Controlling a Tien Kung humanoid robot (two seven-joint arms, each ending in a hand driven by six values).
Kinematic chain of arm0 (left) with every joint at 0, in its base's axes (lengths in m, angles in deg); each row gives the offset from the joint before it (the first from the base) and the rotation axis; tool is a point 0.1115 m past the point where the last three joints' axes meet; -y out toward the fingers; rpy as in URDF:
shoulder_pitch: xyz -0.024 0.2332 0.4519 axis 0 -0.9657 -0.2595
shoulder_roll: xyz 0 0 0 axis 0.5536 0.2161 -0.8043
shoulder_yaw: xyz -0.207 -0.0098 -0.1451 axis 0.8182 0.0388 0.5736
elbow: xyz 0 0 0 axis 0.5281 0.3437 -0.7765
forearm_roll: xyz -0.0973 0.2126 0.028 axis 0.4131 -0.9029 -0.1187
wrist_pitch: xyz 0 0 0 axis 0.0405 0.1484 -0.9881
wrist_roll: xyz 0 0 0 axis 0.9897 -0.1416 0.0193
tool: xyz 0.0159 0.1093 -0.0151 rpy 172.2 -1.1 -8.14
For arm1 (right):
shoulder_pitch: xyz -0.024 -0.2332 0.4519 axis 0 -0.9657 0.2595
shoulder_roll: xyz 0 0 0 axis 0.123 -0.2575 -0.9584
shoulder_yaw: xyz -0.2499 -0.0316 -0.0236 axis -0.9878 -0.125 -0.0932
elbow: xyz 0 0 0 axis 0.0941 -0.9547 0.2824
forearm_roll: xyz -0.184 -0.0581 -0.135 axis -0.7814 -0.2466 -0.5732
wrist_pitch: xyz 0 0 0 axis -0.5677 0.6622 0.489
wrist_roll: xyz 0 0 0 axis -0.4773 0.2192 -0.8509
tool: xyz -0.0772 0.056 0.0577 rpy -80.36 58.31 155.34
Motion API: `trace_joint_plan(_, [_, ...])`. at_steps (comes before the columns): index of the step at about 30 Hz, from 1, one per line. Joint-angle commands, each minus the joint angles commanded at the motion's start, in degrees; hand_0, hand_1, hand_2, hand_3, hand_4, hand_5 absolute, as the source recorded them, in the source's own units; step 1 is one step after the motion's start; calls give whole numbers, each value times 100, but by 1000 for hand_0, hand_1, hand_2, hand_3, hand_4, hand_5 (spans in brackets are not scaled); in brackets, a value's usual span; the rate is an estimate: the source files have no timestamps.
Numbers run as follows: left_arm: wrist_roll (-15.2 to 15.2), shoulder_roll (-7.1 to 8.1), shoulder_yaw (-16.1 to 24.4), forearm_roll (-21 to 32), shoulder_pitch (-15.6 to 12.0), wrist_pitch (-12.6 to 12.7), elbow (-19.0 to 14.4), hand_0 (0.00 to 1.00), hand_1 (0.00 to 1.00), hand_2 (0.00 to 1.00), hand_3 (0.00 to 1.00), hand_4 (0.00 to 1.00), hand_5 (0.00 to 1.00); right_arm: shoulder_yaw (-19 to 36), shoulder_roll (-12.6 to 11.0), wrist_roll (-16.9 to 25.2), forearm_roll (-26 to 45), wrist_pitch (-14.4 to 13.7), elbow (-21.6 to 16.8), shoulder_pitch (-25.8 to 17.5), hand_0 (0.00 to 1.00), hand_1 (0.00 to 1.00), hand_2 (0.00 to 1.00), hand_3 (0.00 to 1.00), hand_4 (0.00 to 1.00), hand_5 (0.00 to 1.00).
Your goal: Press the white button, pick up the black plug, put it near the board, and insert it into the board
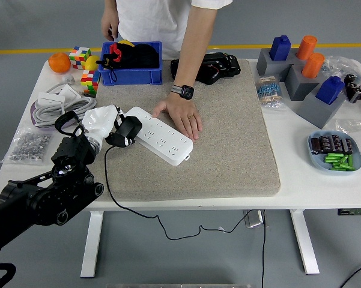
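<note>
The robot's white-gloved left hand (101,122) grips the black plug (127,131) at the left end of the long white power strip (161,135), which a person's hand (181,114) steadies on the grey felt mat (228,144).

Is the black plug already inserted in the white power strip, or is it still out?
Cannot tell for sure. The black plug, held by the left hand, sits at the left end of the power strip, its prongs hidden.
</note>
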Motion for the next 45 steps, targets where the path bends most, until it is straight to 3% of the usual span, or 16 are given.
trace_joint_plan(11, [263, -26, -29, 9, 129, -219, 78, 102, 182, 239, 398, 561, 2, -19, -11, -2, 4, 1, 2, -4, 643, 610, 650, 627, 669, 400])
trace_joint_plan(27, [369, -28, -64, 33, 184, -308, -163, 103, 184, 241, 420, 598, 2, -13, -6, 1, 8, 0, 4, -4, 643, 610, 651, 626, 668, 401])
trace_joint_plan(36, [496, -8, -95, 78, 257, -457, -113, 103, 188, 245, 437, 614, 2, -31, -15, -1, 11, 2, 4, -6, 643, 610, 651, 627, 669, 402])
trace_joint_plan(42, [483, -3, -94, 124, 276, -459, -137, 104, 192, 252, 471, 631, 2, -24, -12, -1, 13, -1, 10, 0, 644, 610, 650, 627, 668, 401])
trace_joint_plan(43, [480, -4, -91, 129, 280, -457, -140, 103, 201, 275, 506, 708, 2, -24, -13, -1, 15, -1, 10, 2, 643, 610, 651, 626, 669, 401])
trace_joint_plan(45, [468, -4, -88, 134, 289, -442, -149, 103, 201, 275, 506, 708, 2, -28, -17, 0, 14, 0, 4, 8, 643, 610, 651, 626, 669, 401])
